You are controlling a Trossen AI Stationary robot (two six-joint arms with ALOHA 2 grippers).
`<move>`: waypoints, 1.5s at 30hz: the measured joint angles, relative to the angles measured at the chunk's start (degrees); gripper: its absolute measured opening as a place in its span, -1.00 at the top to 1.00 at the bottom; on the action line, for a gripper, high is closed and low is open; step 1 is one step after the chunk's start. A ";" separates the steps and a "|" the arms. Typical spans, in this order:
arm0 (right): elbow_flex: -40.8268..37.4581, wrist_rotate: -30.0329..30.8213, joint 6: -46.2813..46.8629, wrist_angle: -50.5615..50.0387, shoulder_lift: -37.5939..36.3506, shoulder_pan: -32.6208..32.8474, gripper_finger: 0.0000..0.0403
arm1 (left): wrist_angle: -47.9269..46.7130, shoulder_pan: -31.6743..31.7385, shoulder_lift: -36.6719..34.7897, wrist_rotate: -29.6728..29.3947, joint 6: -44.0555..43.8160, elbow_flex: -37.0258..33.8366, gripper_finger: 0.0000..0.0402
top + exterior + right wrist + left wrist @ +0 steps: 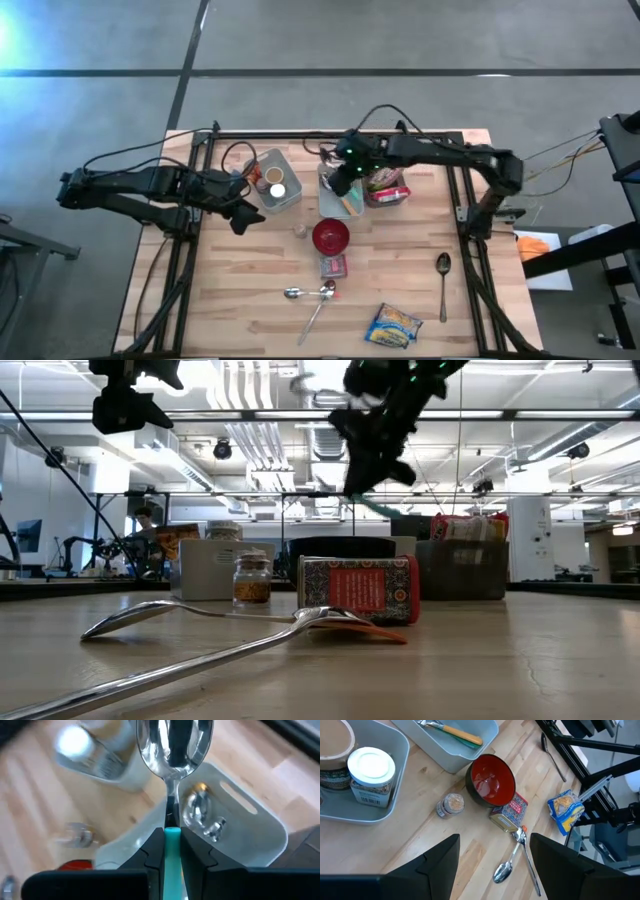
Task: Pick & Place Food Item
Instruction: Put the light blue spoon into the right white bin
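Right wrist: glossy teal-handled spoon (173,750)

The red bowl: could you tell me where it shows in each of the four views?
High view: red bowl at table centre, just beyond the patterned red tin.
Low view: only its dark rim shows, above that tin.
Left wrist view: centre, tin adjacent.
Right wrist view: a blurry red sliver, lower left.
Shared landmark: the tin.
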 joint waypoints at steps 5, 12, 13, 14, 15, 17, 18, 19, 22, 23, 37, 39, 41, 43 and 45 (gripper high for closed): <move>5.96 -0.83 4.13 -9.42 7.48 -0.79 0.85 | -0.33 0.02 0.00 0.00 0.01 -0.02 -0.22; 9.94 -2.75 2.02 -11.68 13.33 -0.82 0.85 | -0.51 0.02 0.00 -0.01 0.02 -0.06 -0.22; 10.24 -3.00 1.95 -11.86 14.03 -0.86 0.85 | -0.52 0.02 0.00 -0.01 0.02 -0.06 -0.22; 10.46 -3.28 1.96 -11.78 14.60 -0.91 0.85 | -0.52 0.02 0.00 -0.02 0.03 -0.06 -0.22; 10.58 -3.50 1.94 -11.79 15.19 -0.92 0.85 | -0.52 0.02 0.00 -0.02 0.03 -0.06 -0.22; 10.81 -3.69 1.95 -11.89 16.25 -0.95 0.85 | -0.58 0.02 0.00 -0.02 0.04 -0.09 -0.22; 10.84 -3.70 1.98 -11.86 16.74 -0.95 0.85 | -0.60 0.02 0.00 -0.02 0.04 -0.09 -0.22; 10.90 -3.76 2.06 -11.89 17.01 -1.00 0.85 | -0.61 0.02 0.00 -0.02 0.04 -0.11 -0.22; 10.54 -3.83 1.98 -11.13 17.10 -1.35 0.85 | -0.61 0.02 0.00 -0.02 0.04 -0.11 -0.22; 10.46 -3.71 1.97 -10.92 17.09 -1.55 0.85 | -0.61 0.02 0.00 -0.02 0.04 -0.11 -0.22; 9.72 -6.66 2.69 -11.85 17.09 -2.80 0.85 | -0.61 0.02 0.00 -0.02 0.06 -0.11 -0.22; 9.48 -6.90 3.69 -12.08 17.09 -2.66 0.85 | -0.61 0.02 0.00 -0.02 0.06 -0.11 -0.22; 9.33 -7.84 3.87 -12.36 17.09 -2.55 0.85 | -0.61 0.02 0.00 -0.02 0.07 -0.11 -0.22; 8.92 -8.06 3.91 -12.30 17.09 -2.37 0.85 | -0.61 0.02 0.00 -0.03 0.07 -0.13 -0.22; 8.29 -8.11 3.91 -12.22 17.09 -2.35 0.85 | -0.61 0.02 0.00 -0.02 0.07 -0.13 -0.22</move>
